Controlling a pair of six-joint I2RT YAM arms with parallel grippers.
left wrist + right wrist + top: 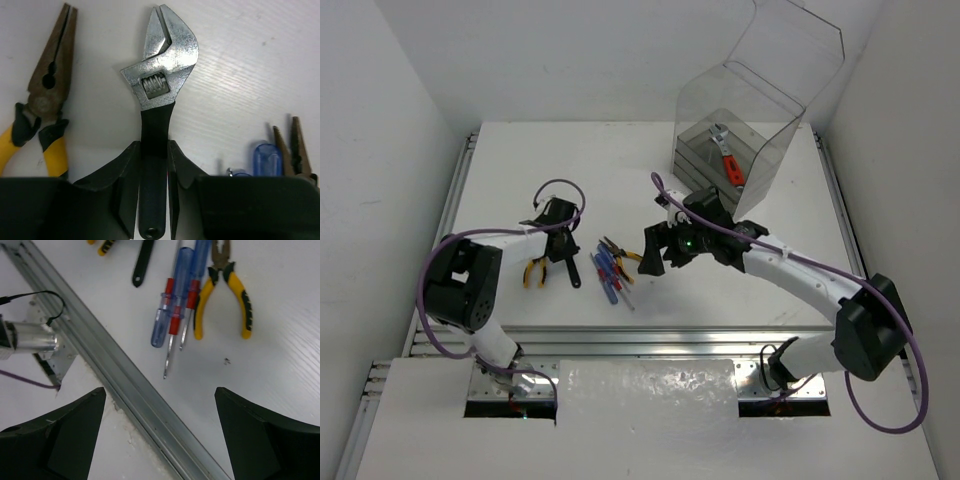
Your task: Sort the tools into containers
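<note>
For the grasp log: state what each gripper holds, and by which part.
Left gripper grips the black-handled wrench by the head end of its handle. Right gripper holds nothing, jaws wide open.

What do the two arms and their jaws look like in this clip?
Both the left arm and right arm have bulky black joint housings linked by white tubular segments. A purple cable loops along each. The jaws are plain matte black, wedge-shaped, without markings. A small green light glows near the right wrist.
</note>
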